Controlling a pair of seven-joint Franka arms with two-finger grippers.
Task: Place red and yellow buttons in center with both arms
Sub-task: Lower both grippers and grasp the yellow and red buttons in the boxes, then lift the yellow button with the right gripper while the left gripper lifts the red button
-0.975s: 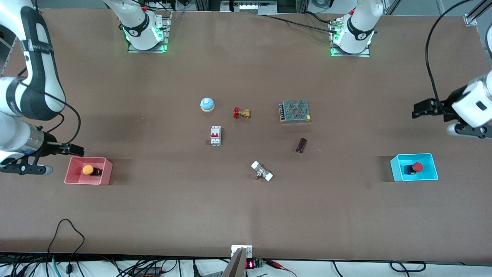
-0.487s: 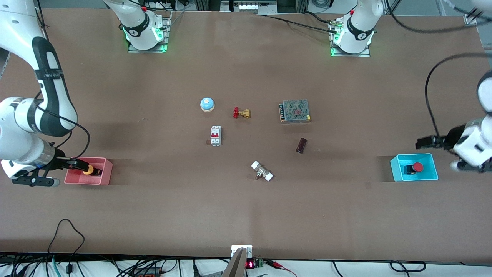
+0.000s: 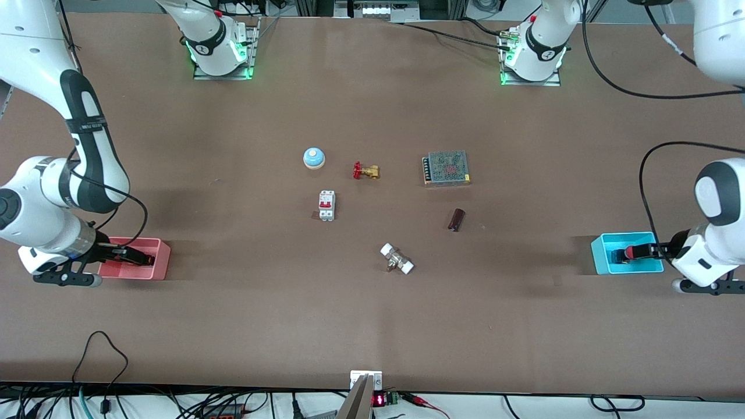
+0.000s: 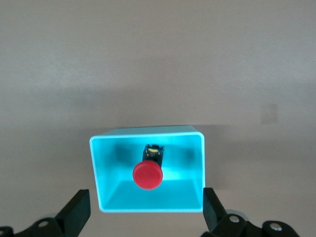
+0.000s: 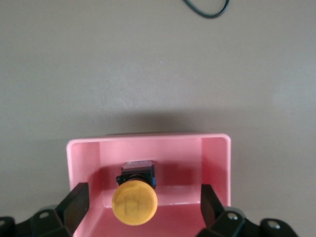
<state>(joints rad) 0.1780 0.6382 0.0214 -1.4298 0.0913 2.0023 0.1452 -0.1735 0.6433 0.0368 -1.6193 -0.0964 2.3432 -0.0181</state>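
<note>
At the right arm's end of the table, in the front view, the right gripper [image 3: 135, 255] is still above the pink tray [image 3: 158, 265], where its black fingers hide the button; at the left arm's end the left gripper [image 3: 635, 252] is still well above the cyan tray [image 3: 600, 256], with the red button [image 3: 629, 253] showing just past its fingertips. Well apart from both grippers, on the brown tabletop [image 3: 372, 314] between the two trays, lie a blue bell [image 3: 314, 157], a brass valve [image 3: 366, 171], a metal mesh box [image 3: 446, 168], a white breaker with red switches [image 3: 326, 205], a dark cylinder [image 3: 456, 220] and a white-ended fitting [image 3: 397, 259]. In the left wrist view the left gripper [image 4: 145, 217] has its jaws spread wide, one finger at each outer side of the cyan tray [image 4: 197, 163], gripping nothing; the red button [image 4: 147, 175] lies inside the tray, midway between the fingers, its black body pointing away from them. In the right wrist view the right gripper [image 5: 140, 210] is likewise spread wide and grips nothing, with one finger at each side wall of the pink tray [image 5: 215, 163]; the yellow button [image 5: 134, 202] sits in the tray between the fingers, cap toward the gripper and black body away from it.
</note>
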